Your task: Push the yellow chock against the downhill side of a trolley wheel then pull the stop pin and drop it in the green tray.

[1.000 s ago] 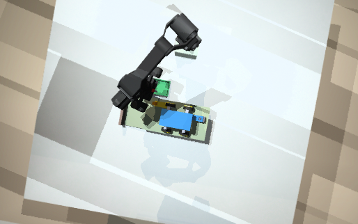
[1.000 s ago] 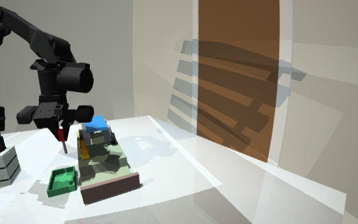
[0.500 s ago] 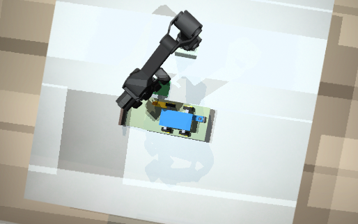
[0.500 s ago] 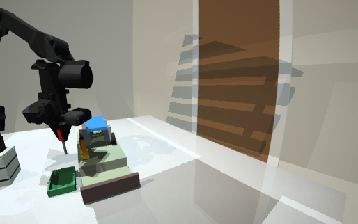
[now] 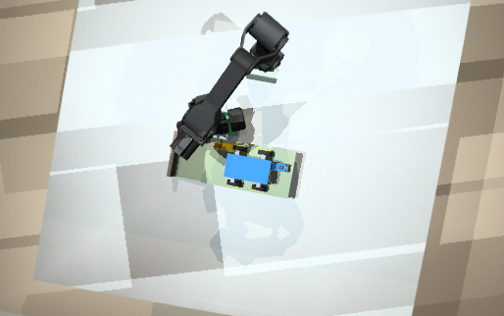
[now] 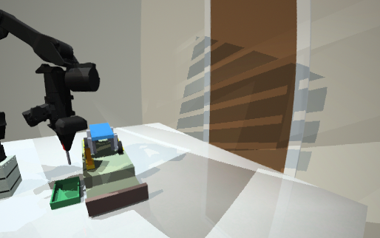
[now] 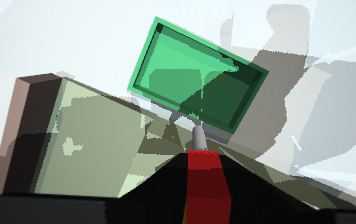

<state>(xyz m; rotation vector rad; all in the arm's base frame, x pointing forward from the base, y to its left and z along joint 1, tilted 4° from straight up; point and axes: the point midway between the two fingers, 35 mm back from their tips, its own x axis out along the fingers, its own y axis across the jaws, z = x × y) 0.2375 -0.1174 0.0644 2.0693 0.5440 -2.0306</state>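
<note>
My gripper (image 6: 66, 145) (image 7: 201, 162) (image 5: 235, 124) is shut on the stop pin (image 6: 69, 157) (image 7: 206, 176). The pin's red head sits between the fingers and its grey shaft points down. The pin hangs above the green tray (image 6: 66, 192) (image 7: 197, 82) (image 5: 226, 118), clear of the trolley. The blue trolley (image 6: 100, 131) (image 5: 247, 167) stands high on the pale green ramp (image 6: 111, 168) (image 5: 288, 172) (image 7: 95, 140). The yellow chock (image 6: 89, 157) (image 5: 225, 146) with its orange handle sits on the ramp against the downhill side of a wheel on the tray's side.
A brown bar (image 6: 116, 199) (image 5: 170, 162) (image 7: 25, 110) closes the foot of the ramp, right beside the tray. The arm's base block (image 6: 9, 177) stands at the far left. The arm hides most of the tray in the top view.
</note>
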